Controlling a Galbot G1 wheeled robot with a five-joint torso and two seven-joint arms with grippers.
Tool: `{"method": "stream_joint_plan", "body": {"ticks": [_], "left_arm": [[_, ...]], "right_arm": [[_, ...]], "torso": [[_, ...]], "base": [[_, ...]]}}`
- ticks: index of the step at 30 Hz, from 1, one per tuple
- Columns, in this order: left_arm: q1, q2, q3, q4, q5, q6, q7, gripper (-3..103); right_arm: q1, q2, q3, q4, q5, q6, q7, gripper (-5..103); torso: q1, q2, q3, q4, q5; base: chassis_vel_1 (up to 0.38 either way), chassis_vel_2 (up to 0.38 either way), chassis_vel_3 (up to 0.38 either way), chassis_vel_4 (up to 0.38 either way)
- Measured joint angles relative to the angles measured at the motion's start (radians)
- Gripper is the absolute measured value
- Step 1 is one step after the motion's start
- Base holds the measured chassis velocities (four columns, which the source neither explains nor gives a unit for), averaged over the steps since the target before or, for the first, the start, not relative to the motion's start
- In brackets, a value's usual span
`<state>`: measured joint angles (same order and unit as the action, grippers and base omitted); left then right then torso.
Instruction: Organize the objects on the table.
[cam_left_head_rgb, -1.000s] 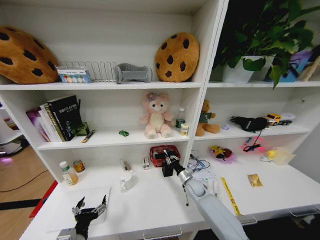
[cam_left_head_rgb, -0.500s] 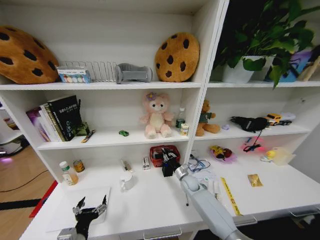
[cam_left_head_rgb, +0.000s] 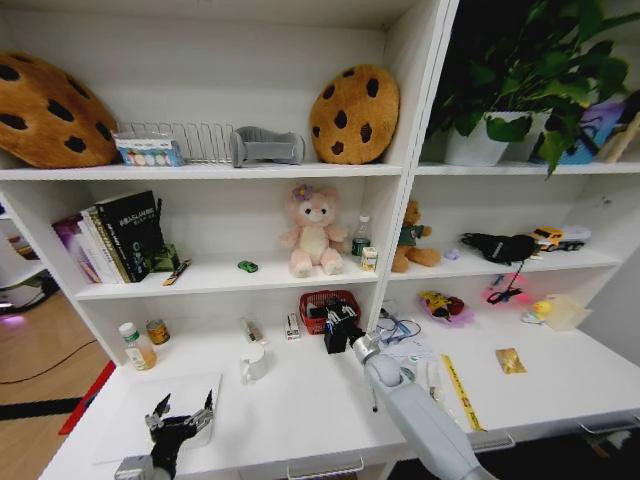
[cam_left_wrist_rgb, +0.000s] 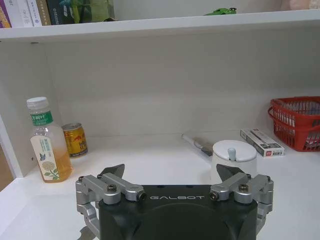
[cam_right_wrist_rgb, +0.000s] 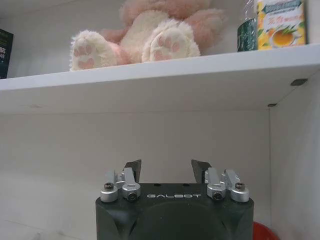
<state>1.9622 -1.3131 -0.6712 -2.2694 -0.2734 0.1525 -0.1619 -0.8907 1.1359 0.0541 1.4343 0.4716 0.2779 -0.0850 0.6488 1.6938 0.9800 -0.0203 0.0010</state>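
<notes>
- Red basket (cam_left_head_rgb: 328, 309) sits just under the right gripper (cam_left_head_rgb: 338, 322), fingers apart, holding nothing
- left gripper (cam_left_head_rgb: 180, 416), fingers spread, faces a white cup (cam_left_wrist_rgb: 234, 157), bottle (cam_left_wrist_rgb: 46, 140) and can (cam_left_wrist_rgb: 75, 139) beyond

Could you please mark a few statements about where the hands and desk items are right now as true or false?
1. The right hand is over the red basket at the back of the table. True.
2. The right hand grips a blue pen. False: its fingers are open and hold nothing.
3. The left hand is low at the table's front left, open. True.
4. The gold foil packet lies inside the red basket. False: it lies on the table, far to the right.
5. The green toy car sits on the shelf above the table. True.
</notes>
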Motion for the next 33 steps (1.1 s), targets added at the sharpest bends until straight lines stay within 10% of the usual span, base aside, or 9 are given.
{"method": "stream_joint_plan", "body": {"ticks": [9, 33], "left_arm": [[-0.004, -0.007, 0.010, -0.003, 0.008, -0.002, 0.002, 100], [-0.018, -0.003, 0.029, 0.002, 0.017, -0.010, 0.013, 100]], "right_arm": [[-0.199, -0.112, 0.059, 0.294, 0.010, -0.108, 0.093, 96], [-0.557, -0.100, 0.159, 0.528, 0.183, -0.401, 0.462, 100]], "torso": [[0.000, 0.000, 0.000, -0.0001, -0.0001], [0.000, 0.000, 0.000, -0.0001, 0.0000]], "base": [[0.000, 0.000, 0.000, 0.000], [0.000, 0.000, 0.000, 0.000]]}}
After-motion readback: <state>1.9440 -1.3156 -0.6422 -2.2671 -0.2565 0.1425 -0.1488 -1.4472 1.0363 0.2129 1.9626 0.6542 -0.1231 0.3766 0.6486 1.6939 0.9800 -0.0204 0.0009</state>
